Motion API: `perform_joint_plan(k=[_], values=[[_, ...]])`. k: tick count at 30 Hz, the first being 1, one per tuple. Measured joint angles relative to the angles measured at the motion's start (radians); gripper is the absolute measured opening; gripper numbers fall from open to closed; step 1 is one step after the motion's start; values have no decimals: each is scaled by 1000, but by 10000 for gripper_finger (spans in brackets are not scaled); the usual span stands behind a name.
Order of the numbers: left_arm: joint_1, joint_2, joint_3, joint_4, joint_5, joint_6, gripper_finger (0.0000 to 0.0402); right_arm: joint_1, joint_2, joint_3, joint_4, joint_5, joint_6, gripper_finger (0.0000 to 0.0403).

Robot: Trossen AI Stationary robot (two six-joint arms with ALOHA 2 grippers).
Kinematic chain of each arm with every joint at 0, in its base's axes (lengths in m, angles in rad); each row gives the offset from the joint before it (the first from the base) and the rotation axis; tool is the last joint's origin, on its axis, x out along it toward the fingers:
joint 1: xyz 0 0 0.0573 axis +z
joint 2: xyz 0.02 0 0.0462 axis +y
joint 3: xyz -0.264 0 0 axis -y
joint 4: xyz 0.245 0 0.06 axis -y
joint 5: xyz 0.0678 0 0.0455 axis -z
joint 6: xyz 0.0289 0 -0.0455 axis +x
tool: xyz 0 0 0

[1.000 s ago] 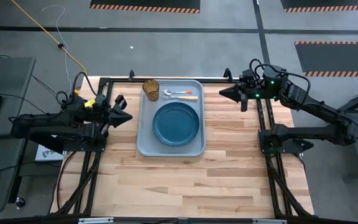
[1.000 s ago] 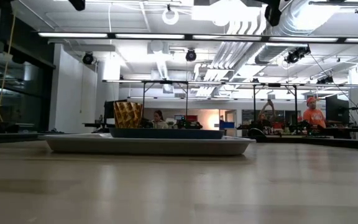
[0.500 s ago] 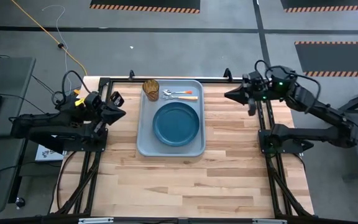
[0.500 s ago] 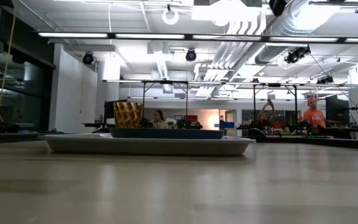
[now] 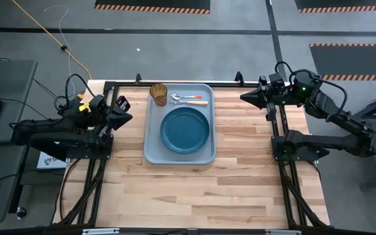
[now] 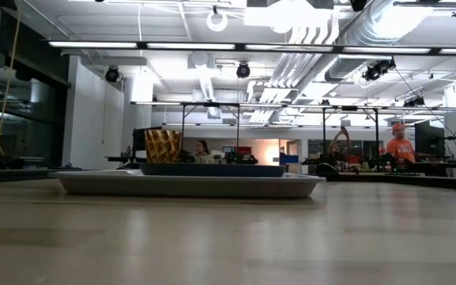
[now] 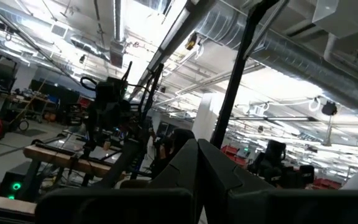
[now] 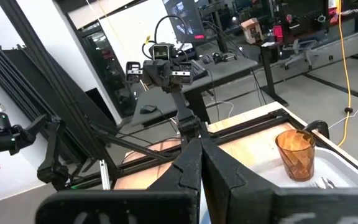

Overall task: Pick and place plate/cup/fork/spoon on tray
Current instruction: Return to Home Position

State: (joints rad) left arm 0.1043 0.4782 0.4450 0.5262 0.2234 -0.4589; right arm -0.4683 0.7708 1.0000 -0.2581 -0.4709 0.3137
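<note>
The grey-blue tray (image 5: 154,149) lies at the table's far middle. On it rest the dark blue plate (image 5: 185,129), the amber cup (image 5: 158,93) upright at its far left corner, and the fork (image 5: 194,102) and spoon (image 5: 189,97) side by side at its far edge. The cup also shows in the right wrist view (image 8: 296,154) and the low view (image 6: 163,146). My left gripper (image 5: 129,117) is shut and empty, left of the tray. My right gripper (image 5: 243,97) is shut and empty, right of the tray near the far edge.
Black frame rails run along the table's left, right and far edges (image 5: 175,82). Bare wooden tabletop (image 5: 201,189) lies between the tray and the near edge. People show in the room behind in the low view (image 6: 400,144).
My right gripper has drawn back toward the table's right edge, away from the tray. My left gripper has drawn back a little toward the table's left edge. The tray and the things on it have stayed where they were.
</note>
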Motion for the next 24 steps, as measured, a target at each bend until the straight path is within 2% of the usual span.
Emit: perform_joint_plan(k=[5, 13, 19, 24], values=[[0, 0, 0, 0, -4, -43, 0, 0, 0, 0, 0, 19, 1, 0], [0, -2, 0, 2, -30, -26, 0, 0, 0, -1, 0, 34, -8, 0], [0, -2, 0, -3, -145, 13, 0, 0, 0, -1, 0, 67, -34, 0], [0, -26, 0, -22, -138, 55, 0, 0, 0, -1, 0, 78, -26, 0]])
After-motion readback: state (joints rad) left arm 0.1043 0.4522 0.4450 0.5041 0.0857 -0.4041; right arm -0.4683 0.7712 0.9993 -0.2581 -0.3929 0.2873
